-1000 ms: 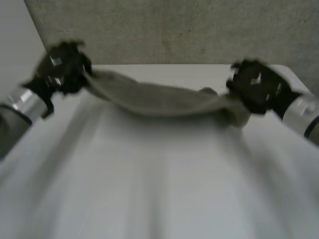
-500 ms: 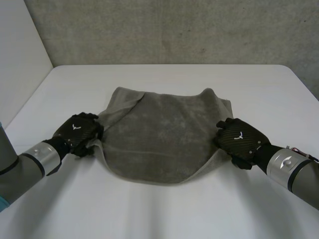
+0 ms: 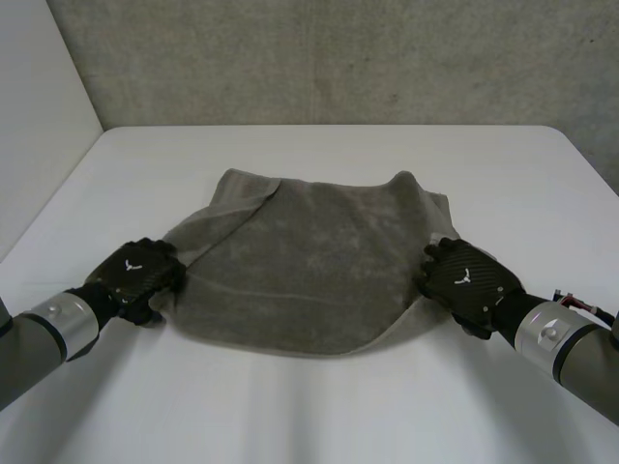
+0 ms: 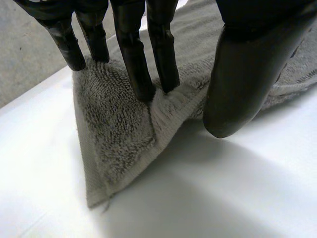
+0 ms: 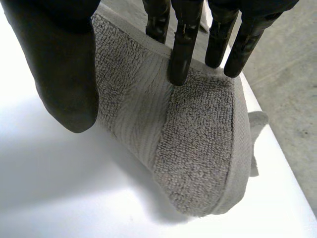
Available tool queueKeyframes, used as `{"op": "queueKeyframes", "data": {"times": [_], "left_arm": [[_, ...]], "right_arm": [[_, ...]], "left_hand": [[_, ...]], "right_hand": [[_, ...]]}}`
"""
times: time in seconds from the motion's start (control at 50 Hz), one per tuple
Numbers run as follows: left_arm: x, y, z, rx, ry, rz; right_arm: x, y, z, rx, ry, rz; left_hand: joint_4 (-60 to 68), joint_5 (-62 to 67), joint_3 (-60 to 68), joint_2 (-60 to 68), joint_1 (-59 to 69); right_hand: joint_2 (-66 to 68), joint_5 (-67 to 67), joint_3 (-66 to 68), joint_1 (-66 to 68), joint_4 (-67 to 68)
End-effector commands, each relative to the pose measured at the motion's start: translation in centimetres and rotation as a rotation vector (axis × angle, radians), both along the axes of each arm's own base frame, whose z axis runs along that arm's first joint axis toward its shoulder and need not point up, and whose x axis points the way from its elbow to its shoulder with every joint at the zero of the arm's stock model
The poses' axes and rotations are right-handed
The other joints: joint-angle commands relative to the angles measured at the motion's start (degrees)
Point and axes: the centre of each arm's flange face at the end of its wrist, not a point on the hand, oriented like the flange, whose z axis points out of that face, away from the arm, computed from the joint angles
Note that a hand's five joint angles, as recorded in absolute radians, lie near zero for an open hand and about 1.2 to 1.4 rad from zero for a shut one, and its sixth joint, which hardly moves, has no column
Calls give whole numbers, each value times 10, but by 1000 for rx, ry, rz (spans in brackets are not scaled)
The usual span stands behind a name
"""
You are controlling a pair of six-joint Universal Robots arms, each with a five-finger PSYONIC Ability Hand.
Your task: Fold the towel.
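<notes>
Left hand (image 3: pixel 135 275) and right hand (image 3: pixel 467 280), one on each near corner of the one towel (image 3: pixel 309 261).
Head view: both arms come in low, palms down, and the towel is spread mostly flat in the middle of the table (image 3: pixel 319 416). Left wrist view: straight fingers (image 4: pixel 133 64) on top of the corner, thumb at its edge, a ridge of cloth pinched between, and the tip lies on the table. Right wrist view: same deal, fingers (image 5: pixel 183 44) on top, thumb alongside, corner humped up between them.
</notes>
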Motion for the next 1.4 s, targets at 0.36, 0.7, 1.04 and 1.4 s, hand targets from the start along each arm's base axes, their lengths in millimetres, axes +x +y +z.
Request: {"op": "queueKeyframes", "data": {"times": [0.36,0.7,1.04,1.4], "left_arm": [[-2,-3,-3,1,8,-2],[-3,-1,-3,14,13,-4],[-2,-3,-2,10,14,1],[-3,-2,-1,23,36,8]], "right_arm": [[-9,-15,1,0,-106,-195],[-16,-17,10,356,-311,-227],[-24,-38,5,135,-247,-222],[-25,-40,3,138,-220,-204]], "left_hand": [[-32,-4,-24,-18,-12],[-32,-26,-24,-40,-34],[-32,-27,-24,-41,-36],[-32,-36,-24,-50,-44]], "right_hand": [[355,385,-29,377,-44],[99,129,-29,121,-44],[124,154,-29,146,-44],[-105,-75,-29,-83,-44]]}}
